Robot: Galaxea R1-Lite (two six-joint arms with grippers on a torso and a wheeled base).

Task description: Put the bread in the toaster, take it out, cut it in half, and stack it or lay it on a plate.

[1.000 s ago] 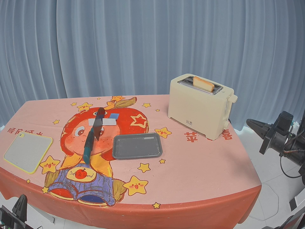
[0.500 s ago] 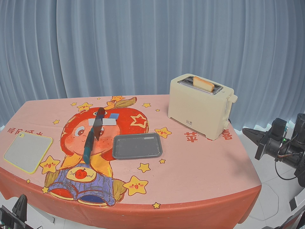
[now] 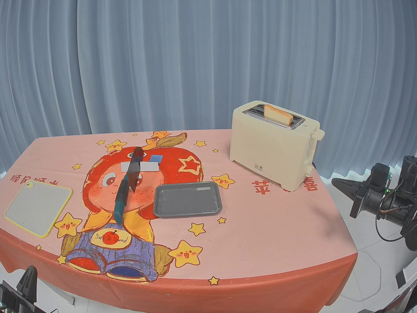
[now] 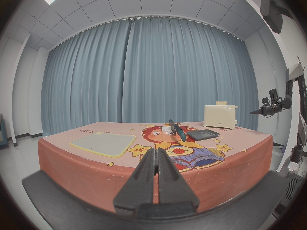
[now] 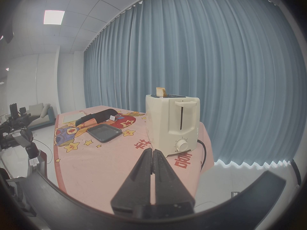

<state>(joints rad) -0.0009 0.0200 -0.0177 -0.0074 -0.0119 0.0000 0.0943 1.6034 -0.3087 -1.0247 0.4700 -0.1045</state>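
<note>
Right pincer: clenched, nothing between its fingers. It is held off the right end of the worktop, level with the side of the cream two-slot toaster and pointing at it. My reading is that it is staged for the lift-out. The toaster's cream slide lever sits at the top of its slot, and the browned slice of bread stands up out of one slot with its upper part exposed. The fingers must part before they can take it.

Left pincer: likewise clenched and empty. It sits off the front left corner and a little above the worktop's height, clear of everything. Probably parked until the cutting.

Outward over the pink cartoon-print worktop:
- The toaster sits near the back right corner, and its black power cord drops off the right end. That is a likely snag for an arm coming in from that side.
- The dark grey rectangular plate is mid-worktop, well apart from the toaster. The bare cloth between them leaves open room for the carry.
- The teal-handled knife with a dark blade is just left of the plate. Its blade is propped on a small white block and its handle points toward the front — judged an easy pick.
- The pale grey cutting board with a yellow-green rim is far left, close to the front edge on the left arm's side.

The bread has nearly the whole worktop to cross to reach that board.
</note>
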